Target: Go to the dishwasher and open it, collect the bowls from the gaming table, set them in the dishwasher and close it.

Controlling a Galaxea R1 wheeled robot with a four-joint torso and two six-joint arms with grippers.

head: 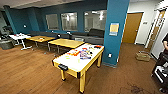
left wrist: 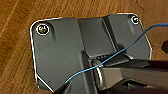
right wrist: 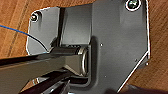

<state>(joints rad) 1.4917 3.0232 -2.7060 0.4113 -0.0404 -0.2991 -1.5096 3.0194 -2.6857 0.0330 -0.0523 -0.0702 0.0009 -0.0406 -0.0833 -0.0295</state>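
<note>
The gaming table (head: 75,62) stands on the wood floor (head: 27,72) just below centre of the head view, its long axis running from 7 o'clock to 1 o'clock. Colourful board-game boxes (head: 83,53) lie on its white top toward the far end. Beyond it at 11 o'clock are plain yellow tables (head: 65,43); a teal pillar (head: 115,32) rises at 2 o'clock. A person (head: 163,53) stands at 3 o'clock. I cannot tell how either gripper is set
</note>
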